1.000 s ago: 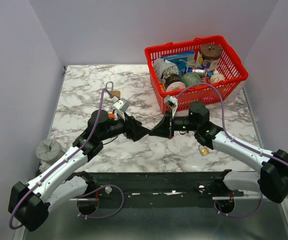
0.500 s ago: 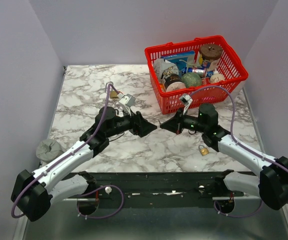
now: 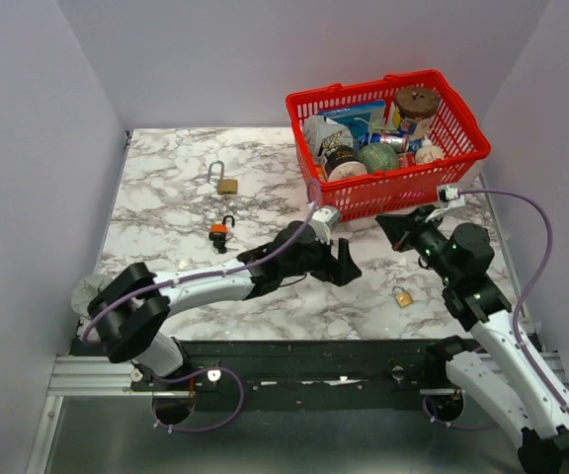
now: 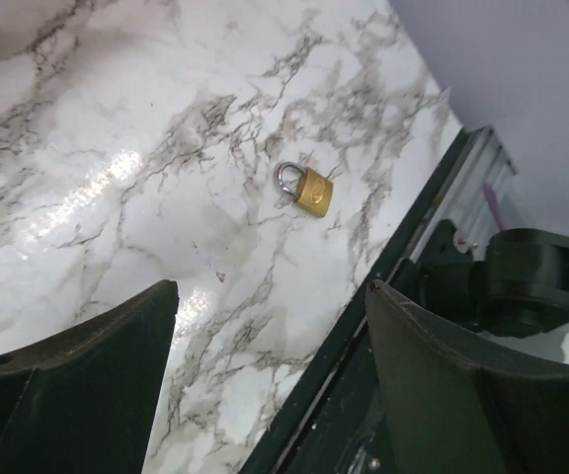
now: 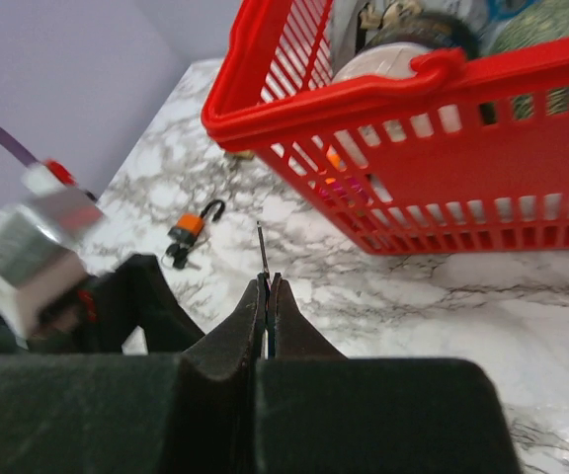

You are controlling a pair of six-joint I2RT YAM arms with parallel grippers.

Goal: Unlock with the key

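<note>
White marble table (image 3: pixel 161 188) veined grey-brown, red basket (image 3: pixel 395 188) far right, gold padlock (image 3: pixel 402 296) near right, second gold padlock (image 3: pixel 226 185) far left, orange padlock (image 3: pixel 219 232) left.

I've got my left gripper (image 3: pixel 349 265) low over the marble table (image 3: pixel 156 197), jaws spread, near the small brass padlock (image 3: pixel 402 296). My right gripper (image 3: pixel 383 223) is pinched tight beside the red basket (image 3: pixel 393 193).
</note>
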